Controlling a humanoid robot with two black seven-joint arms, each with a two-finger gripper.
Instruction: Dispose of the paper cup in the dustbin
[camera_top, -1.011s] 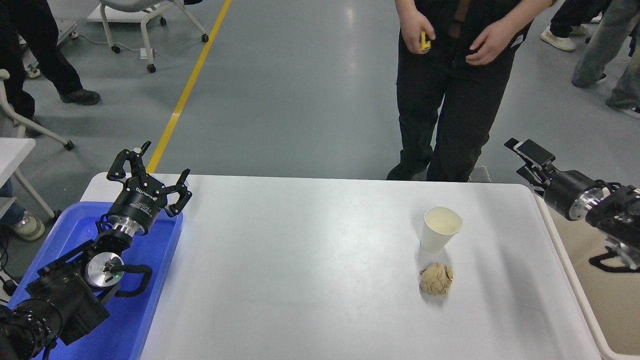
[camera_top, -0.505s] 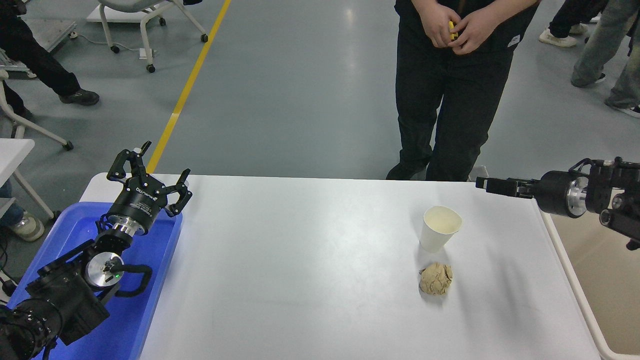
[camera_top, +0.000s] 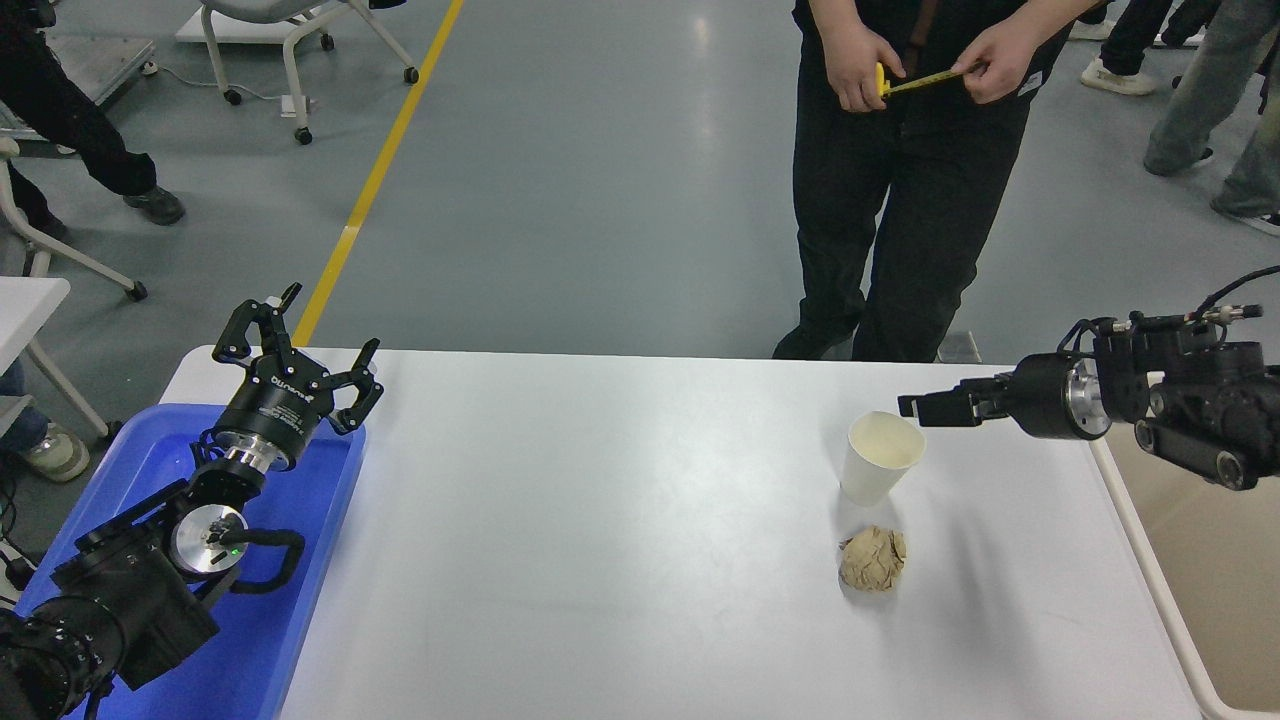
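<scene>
paper cup (camera_top: 884, 456) upright, right half of white table (camera_top: 600, 550), just behind crumpled paper ball (camera_top: 873, 558) | right gripper (camera_top: 915, 407) just above-right of rim, finger gap unreadable | likely light, thin-walled, crushable: pinch gently mid-wall | dustbin (camera_top: 1150, 560) at right | left gripper (camera_top: 300, 345) parked, splayed wide

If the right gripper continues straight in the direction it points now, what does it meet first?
Probably the paper cup: the right gripper points left, just above its far rim. Height is unclear, so it may pass over the cup; beyond that, the way looks free.

Glossy grey floor (camera_top: 620, 200), yellow floor line (camera_top: 375, 180) (running diagonally), white wheeled chair (camera_top: 290, 40), white table (camera_top: 600, 560)
</scene>
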